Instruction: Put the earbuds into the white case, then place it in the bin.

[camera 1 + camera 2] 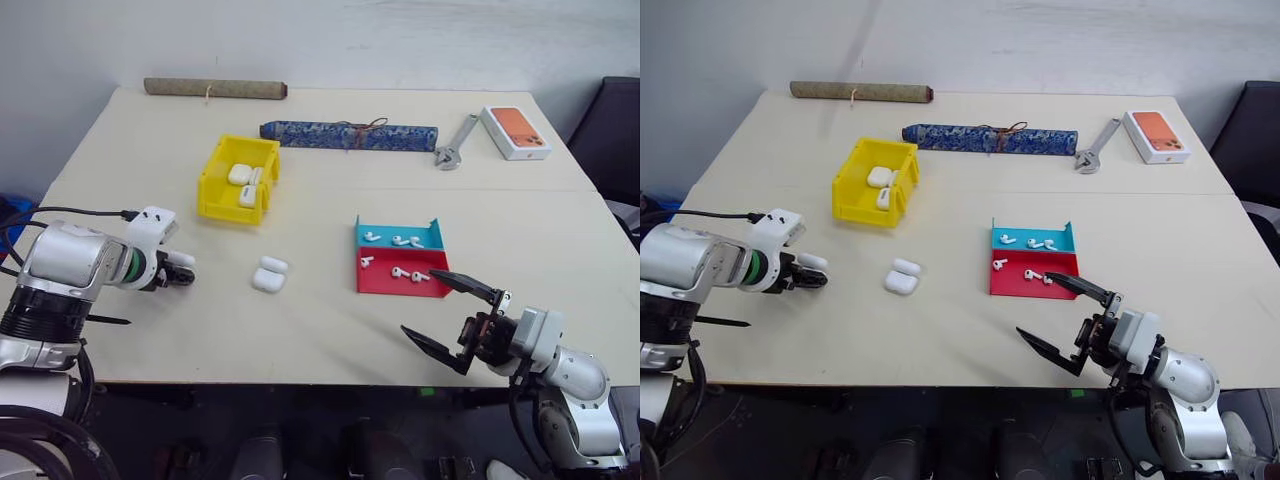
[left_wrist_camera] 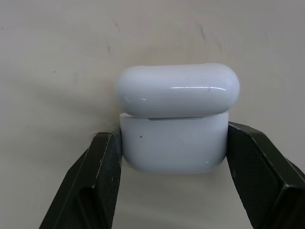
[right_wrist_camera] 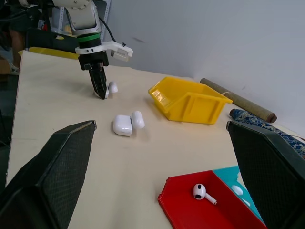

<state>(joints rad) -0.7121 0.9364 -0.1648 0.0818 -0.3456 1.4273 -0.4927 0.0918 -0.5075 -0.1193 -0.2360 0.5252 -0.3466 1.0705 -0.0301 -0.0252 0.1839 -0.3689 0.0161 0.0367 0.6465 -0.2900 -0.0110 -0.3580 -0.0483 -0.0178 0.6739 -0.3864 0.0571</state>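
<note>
Two grippers: left gripper (image 1: 180, 268) clamps white case (image 2: 174, 138), lid seemingly ajar; right gripper (image 1: 452, 318) agape.

Open case (image 3: 127, 123) beside yellow bin (image 3: 189, 101)

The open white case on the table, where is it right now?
In the left eye view, the open white case lies mid-table, between the left gripper and the red tray, nearer than the yellow bin.
</note>
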